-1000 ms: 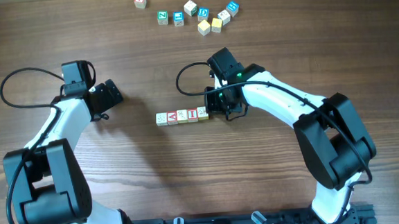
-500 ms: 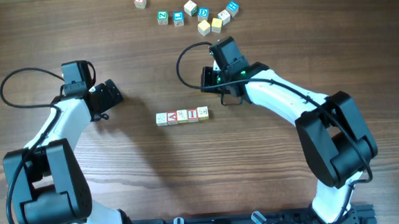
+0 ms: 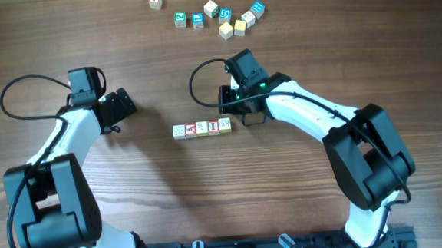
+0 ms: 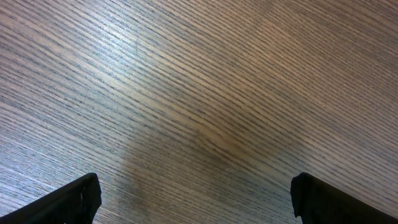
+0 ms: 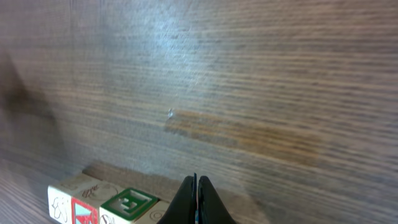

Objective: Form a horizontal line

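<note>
The horizontal line (image 3: 201, 128) is a straight row of small pale wooden cubes at the table's middle, with red A and I faces between cream ones. Its end shows at the bottom left of the right wrist view (image 5: 106, 202), with a green-lettered side face. My right gripper (image 3: 226, 100) is shut and empty, hovering just above and to the right of the row; its closed fingertips (image 5: 196, 199) sit beside the end cube. My left gripper (image 3: 125, 104) is open and empty over bare wood, left of the row; its fingers frame the left wrist view (image 4: 196, 193).
A loose cluster of other cubes (image 3: 228, 20) lies at the far edge: blue-lettered, plain yellow and cream ones. A red-lettered cube (image 3: 155, 1) lies apart at the far left of them. Arm cables loop above the table near both wrists.
My right gripper lifted away from the row's right end, rose toward the far side, then shifted slightly left. The row and the left arm have not moved.
</note>
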Controlling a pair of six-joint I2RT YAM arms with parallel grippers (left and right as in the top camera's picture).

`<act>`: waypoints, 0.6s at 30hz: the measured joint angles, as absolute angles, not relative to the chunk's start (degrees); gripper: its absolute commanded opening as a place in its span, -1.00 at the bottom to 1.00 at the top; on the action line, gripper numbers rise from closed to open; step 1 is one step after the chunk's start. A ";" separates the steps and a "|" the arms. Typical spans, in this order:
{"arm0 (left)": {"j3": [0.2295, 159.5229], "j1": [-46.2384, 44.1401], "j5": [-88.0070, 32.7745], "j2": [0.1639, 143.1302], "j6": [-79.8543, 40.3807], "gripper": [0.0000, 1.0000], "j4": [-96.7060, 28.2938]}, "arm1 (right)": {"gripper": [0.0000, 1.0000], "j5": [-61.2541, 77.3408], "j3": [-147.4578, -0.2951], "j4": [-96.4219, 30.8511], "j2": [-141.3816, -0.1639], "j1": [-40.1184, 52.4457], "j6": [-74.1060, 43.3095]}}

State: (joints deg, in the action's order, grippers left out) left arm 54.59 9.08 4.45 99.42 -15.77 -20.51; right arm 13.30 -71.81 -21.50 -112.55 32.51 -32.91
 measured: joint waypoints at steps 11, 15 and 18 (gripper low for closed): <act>54.59 9.08 4.45 99.42 -15.77 1.00 -20.51 | -0.89 13.54 -71.81 -24.67 -112.55 34.13 -32.93; 54.59 9.08 4.45 99.42 -15.77 1.00 -20.51 | -0.89 14.13 -71.81 -24.77 -112.55 34.15 -32.93; 54.59 9.08 4.45 99.42 -15.77 1.00 -20.51 | -0.89 15.03 -71.81 -25.32 -112.55 34.15 -32.93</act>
State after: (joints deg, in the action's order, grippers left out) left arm 54.59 9.08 4.45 99.42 -15.77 -20.51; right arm 15.03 -71.81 -25.32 -112.55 34.15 -32.93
